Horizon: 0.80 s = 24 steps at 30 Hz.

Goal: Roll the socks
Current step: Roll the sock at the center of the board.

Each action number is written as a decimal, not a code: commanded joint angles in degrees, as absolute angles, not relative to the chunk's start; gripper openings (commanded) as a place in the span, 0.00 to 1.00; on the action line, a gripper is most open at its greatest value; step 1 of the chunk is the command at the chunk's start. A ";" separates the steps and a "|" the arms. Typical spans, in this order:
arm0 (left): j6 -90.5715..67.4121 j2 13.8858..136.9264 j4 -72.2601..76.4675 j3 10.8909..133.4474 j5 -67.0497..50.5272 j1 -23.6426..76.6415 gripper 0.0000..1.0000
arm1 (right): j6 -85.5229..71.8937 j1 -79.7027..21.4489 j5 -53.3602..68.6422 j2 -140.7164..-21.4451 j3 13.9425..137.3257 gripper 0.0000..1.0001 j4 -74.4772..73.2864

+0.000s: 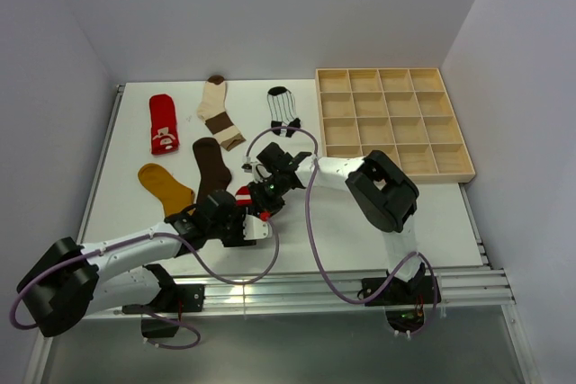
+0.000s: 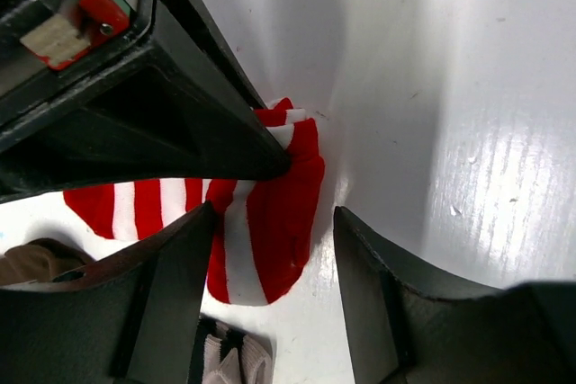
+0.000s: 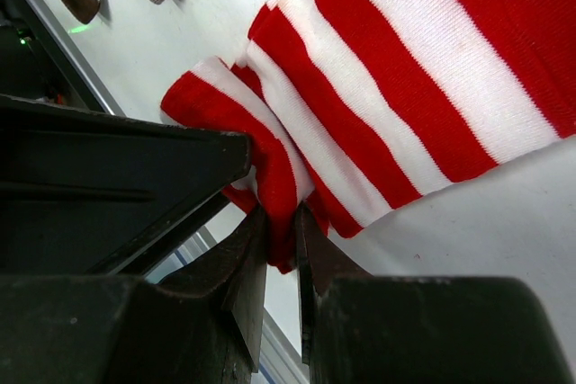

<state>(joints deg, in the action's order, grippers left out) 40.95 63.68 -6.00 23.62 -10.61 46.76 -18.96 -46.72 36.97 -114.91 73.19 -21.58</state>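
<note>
While the right gripper (image 3: 281, 242) was nearly shut, its two black fingers pinched a bunched fold at one end of the red-and-white striped fabric sock (image 3: 387, 87). The left gripper (image 2: 274, 222) stood wide open, one finger on either side of that same bunched end, holding nothing. Its near finger may have touched the fabric, can't confirm.

The sock lay on the glossy white table (image 1: 360, 222), front middle, between the two wrists. Only one end was folded over, so I'd judge the roll barely started.

Further out, back left, all flat and unrolled:
- dark brown sock (image 1: 209, 168)
- mustard sock (image 1: 166, 188)
- red sock with white pattern (image 1: 162, 123)
- cream-and-brown sock (image 1: 219, 111)
- white sock with black stripes (image 1: 283, 110)

The pale wooden compartment tray (image 1: 393, 123) sat back right.

Risks:
- The pinch held only a thin fold, so a tug could slip it free and the fold would spring flat.
- Both grippers crowded one spot, so closing the left could strike the right's fingers.
- On the slick table the sock could slide instead of rolling.
</note>
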 commanded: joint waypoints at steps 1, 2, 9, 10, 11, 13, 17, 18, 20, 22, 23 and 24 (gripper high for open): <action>40.96 64.95 -2.29 23.64 -9.05 47.20 0.60 | -17.40 -45.97 35.24 -116.54 73.21 0.00 -24.34; 41.04 65.73 -2.29 23.90 -8.97 47.28 0.60 | -17.32 -45.97 35.33 -116.54 73.21 0.00 -24.26; 41.83 68.11 -3.07 24.70 -9.14 47.37 0.55 | -16.79 -45.88 35.77 -116.37 73.04 0.00 -24.96; 41.84 68.46 -3.08 24.70 -9.31 47.29 0.54 | -16.70 -45.88 36.29 -116.37 73.12 0.00 -24.96; 41.84 68.55 -2.99 24.61 -9.32 47.29 0.52 | -16.61 -45.88 36.65 -116.19 73.12 0.00 -24.96; 41.92 69.25 -3.16 24.70 -9.75 47.29 0.49 | -16.70 -45.88 36.65 -115.93 72.95 0.00 -24.96; 41.14 70.22 -3.08 24.78 -10.89 47.29 0.32 | -16.70 -45.88 36.74 -115.31 72.33 0.00 -24.87; 40.61 70.40 -3.08 24.87 -10.99 47.29 0.28 | -16.79 -45.88 36.74 -115.14 71.99 0.00 -24.87; 39.99 70.93 -3.08 24.96 -11.16 47.29 0.17 | -16.79 -45.88 36.21 -114.79 71.46 0.00 -24.35; 39.20 71.37 -4.04 25.40 -11.77 47.29 0.11 | -17.40 -45.88 35.78 -113.74 70.32 0.06 -23.30; 38.68 71.28 -4.56 25.49 -12.39 47.29 0.05 | -17.84 -45.88 34.47 -113.38 69.88 0.10 -23.03; 38.06 71.11 -5.27 25.58 -12.83 47.29 0.01 | -18.02 -45.88 33.58 -112.94 69.18 0.19 -22.94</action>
<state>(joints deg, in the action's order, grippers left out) 40.51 69.97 -2.44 24.77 -10.17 47.09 -18.50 -45.71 38.09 -114.30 71.68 -21.43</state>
